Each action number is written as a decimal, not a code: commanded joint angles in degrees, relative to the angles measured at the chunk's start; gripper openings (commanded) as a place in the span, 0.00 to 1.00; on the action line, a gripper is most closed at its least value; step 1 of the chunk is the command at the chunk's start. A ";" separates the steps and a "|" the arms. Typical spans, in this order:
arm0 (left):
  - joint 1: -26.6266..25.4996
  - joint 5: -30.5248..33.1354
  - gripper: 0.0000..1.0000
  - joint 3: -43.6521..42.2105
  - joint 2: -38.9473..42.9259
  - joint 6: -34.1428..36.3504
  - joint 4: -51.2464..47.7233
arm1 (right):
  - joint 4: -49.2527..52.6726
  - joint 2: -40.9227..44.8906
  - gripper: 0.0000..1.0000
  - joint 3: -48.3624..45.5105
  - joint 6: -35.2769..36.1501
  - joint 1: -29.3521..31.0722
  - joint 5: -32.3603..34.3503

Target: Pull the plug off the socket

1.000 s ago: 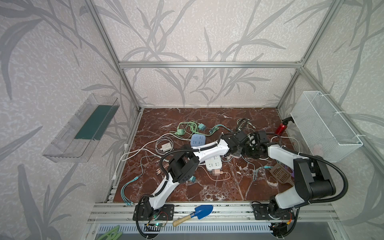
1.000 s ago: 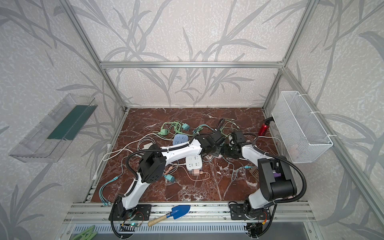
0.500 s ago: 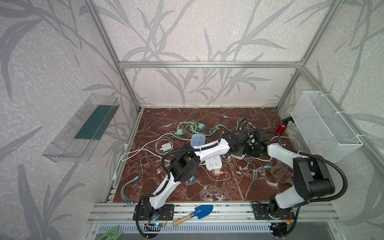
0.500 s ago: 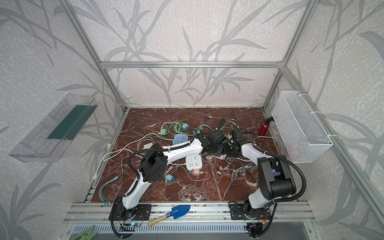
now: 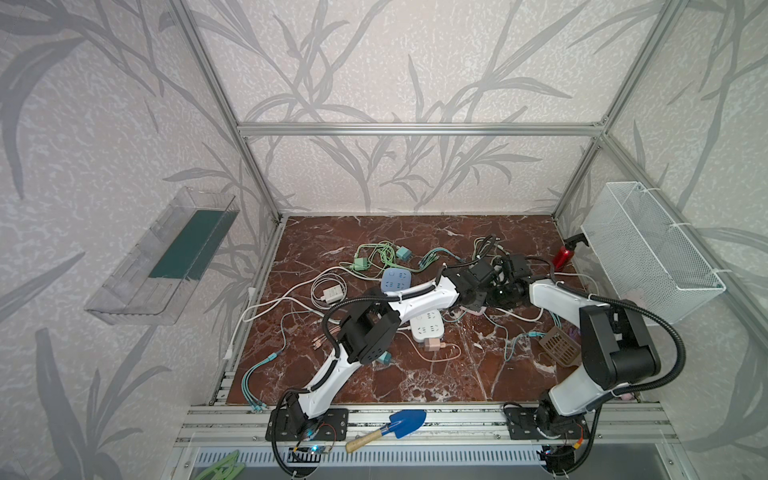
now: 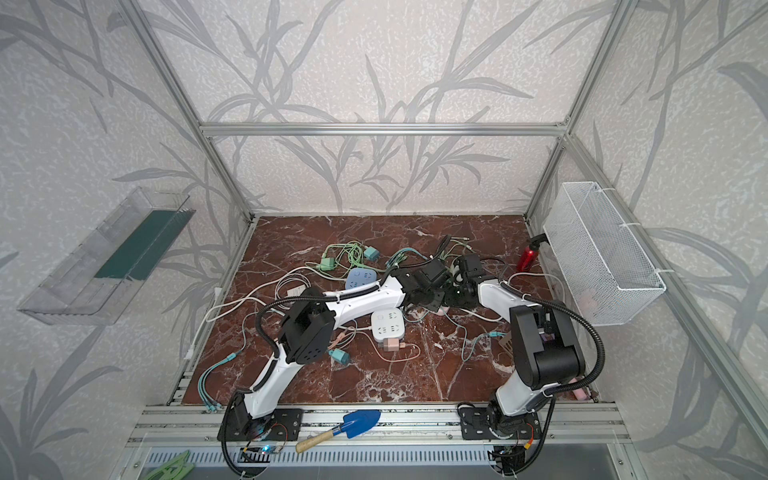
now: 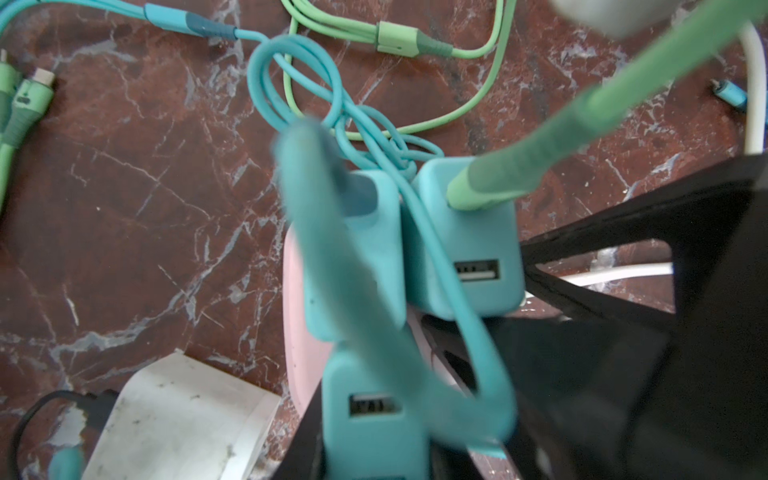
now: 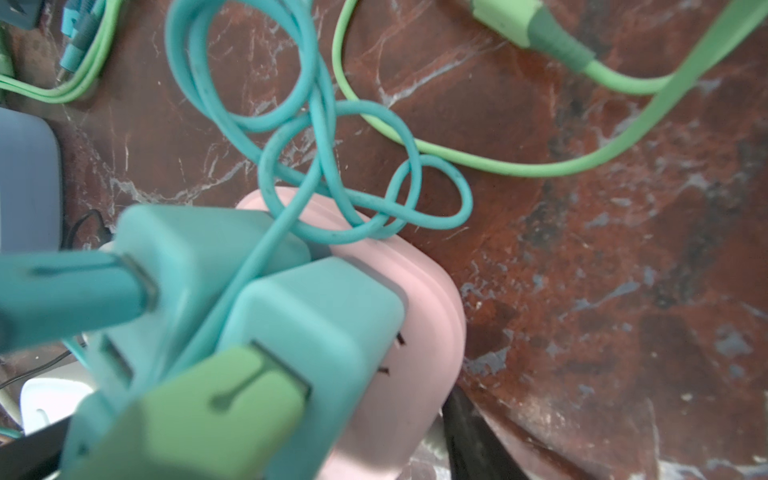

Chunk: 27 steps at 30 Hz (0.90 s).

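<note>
Centre-right of the bench (image 5: 374,374), both arms meet at one spot. Left gripper (image 5: 478,297): closed, can't tell what it clamps. Right gripper (image 5: 496,291): only black finger bits at the wrist-view edges, either side of the plug cluster, so open vs gripping can't be told. Pink socket (image 8: 415,291) lies flat on the bench right under both. Green-cable plug (image 8: 316,324) is seated in it, w/ teal-cable plug (image 8: 199,249) seated just beside. Third teal plug (image 7: 374,415) is also on the socket, USB port facing up. Teal cable (image 8: 291,137) loops over the socket's far edge. White power strip (image 5: 426,328) sits near, toward the front. Blue socket block (image 5: 397,283) is to the left. Red bottle (image 5: 563,255) and wire basket (image 5: 648,249) are well apart, right side.
</note>
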<state>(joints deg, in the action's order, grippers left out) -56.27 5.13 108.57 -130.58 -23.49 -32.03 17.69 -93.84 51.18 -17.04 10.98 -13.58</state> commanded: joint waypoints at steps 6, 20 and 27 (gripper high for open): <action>-1.67 -4.68 0.00 -4.97 10.63 4.24 11.18 | 6.32 -6.86 0.51 1.22 1.12 2.61 3.51; 5.33 -8.48 0.02 -12.60 15.42 -0.89 10.72 | 2.66 3.40 0.58 -0.47 1.12 0.49 -2.69; 9.55 -13.95 0.05 -19.20 17.56 -4.99 16.67 | -1.18 9.85 0.71 -1.55 3.73 0.38 -3.33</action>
<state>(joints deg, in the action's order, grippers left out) -48.10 -5.13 91.92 -116.62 -25.65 -20.47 18.17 -86.74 50.48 -15.44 11.53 -15.88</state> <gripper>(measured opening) 0.255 0.702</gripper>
